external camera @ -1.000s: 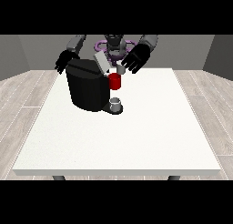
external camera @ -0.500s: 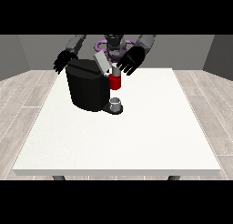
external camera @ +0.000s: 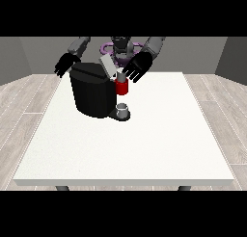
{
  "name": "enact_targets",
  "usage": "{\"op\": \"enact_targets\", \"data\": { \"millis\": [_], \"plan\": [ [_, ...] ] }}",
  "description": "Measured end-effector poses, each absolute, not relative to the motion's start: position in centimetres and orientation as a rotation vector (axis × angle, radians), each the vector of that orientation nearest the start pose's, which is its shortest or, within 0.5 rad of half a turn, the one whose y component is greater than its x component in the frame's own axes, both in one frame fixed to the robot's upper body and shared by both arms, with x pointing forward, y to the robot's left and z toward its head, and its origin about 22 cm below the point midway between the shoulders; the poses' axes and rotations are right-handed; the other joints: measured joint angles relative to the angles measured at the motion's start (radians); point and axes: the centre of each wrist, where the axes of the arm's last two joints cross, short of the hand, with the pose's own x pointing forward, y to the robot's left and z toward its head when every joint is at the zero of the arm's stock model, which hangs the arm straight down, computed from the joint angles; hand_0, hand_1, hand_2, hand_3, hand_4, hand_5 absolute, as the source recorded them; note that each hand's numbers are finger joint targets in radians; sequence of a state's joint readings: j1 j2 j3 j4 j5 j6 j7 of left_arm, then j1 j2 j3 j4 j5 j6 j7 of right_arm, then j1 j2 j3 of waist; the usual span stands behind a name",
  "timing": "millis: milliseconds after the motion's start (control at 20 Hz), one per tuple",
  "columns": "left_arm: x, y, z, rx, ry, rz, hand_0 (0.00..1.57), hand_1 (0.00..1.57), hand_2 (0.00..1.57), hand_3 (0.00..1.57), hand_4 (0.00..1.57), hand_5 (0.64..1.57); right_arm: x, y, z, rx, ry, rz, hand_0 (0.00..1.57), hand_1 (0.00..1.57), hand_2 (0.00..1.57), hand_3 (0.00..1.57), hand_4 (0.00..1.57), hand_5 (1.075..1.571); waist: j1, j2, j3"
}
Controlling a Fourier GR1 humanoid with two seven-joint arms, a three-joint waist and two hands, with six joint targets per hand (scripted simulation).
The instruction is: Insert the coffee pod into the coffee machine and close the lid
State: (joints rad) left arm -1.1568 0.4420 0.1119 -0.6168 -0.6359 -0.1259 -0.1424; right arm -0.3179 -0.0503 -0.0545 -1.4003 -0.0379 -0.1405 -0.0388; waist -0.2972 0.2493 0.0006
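Observation:
A black coffee machine (external camera: 92, 91) stands on the far left part of the white table (external camera: 125, 144). Its grey lid (external camera: 108, 66) is tilted up and open. On the machine's front sits a red brew head (external camera: 122, 87) with a small pale pod-like piece (external camera: 121, 76) just above it. A small grey cup (external camera: 123, 110) rests on the drip base below. The hand at the view's right (external camera: 136, 67) holds the pod over the red brew head, just right of the lid. The hand at the view's left (external camera: 64, 65) hangs open beside the machine's far left corner.
The robot's torso (external camera: 120, 48) stands behind the table's far edge. Grey wood floor (external camera: 29, 96) surrounds the table.
The hand at the view's right has drifted slightly left and lower, closer to the raised lid. The other hand has shifted slightly left; the machine looks unchanged.

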Motion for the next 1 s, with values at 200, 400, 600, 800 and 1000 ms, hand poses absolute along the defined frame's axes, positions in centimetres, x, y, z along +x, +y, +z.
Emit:
{"op": "enact_targets", "data": {
  "millis": [200, 400, 600, 800, 1000],
  "plan": [
    [46.3, 25.8, 22.8, 0.717, -1.679, -0.876, 1.21, 1.21, 1.26, 1.19, 0.49, 1.571, 31.6, -21.3, 4.0, -0.066, -1.741, -0.053, 0.00, 0.00, 0.00, 0.00, 0.44, 1.571, 0.002, 0.007, 0.0001],
    [46.3, 25.9, 23.1, 0.724, -1.687, -0.876, 1.23, 1.23, 1.27, 1.18, 0.48, 1.571, 31.8, -22.3, 4.2, -0.068, -1.749, -0.058, 0.00, 0.00, 0.00, 0.00, 0.44, 1.571, 0.008, 0.015, 0.0011],
    [46.3, 25.7, 22.9, 0.726, -1.675, -0.875, 1.20, 1.20, 1.24, 1.14, 0.47, 1.571, 31.7, -21.8, 4.0, -0.067, -1.736, -0.055, 0.00, 0.00, 0.00, 0.00, 0.44, 1.571, 0.004, 0.011, 0.0014],
    [46.3, 25.5, 23.1, 0.719, -1.676, -0.886, 1.13, 1.13, 1.17, 1.03, 0.44, 1.571, 31.9, -21.5, 3.9, -0.078, -1.741, -0.069, 0.00, 0.00, 0.00, 0.00, 0.40, 1.571, 0.012, 0.018, 0.0015],
    [46.3, 25.2, 22.9, 0.726, -1.673, -0.907, 1.11, 1.11, 1.15, 0.98, 0.41, 1.571, 31.9, -21.7, 3.7, -0.085, -1.726, -0.083, 0.00, 0.00, 0.00, 0.00, 0.40, 1.571, 0.016, 0.015, 0.0008]
  ]
}}
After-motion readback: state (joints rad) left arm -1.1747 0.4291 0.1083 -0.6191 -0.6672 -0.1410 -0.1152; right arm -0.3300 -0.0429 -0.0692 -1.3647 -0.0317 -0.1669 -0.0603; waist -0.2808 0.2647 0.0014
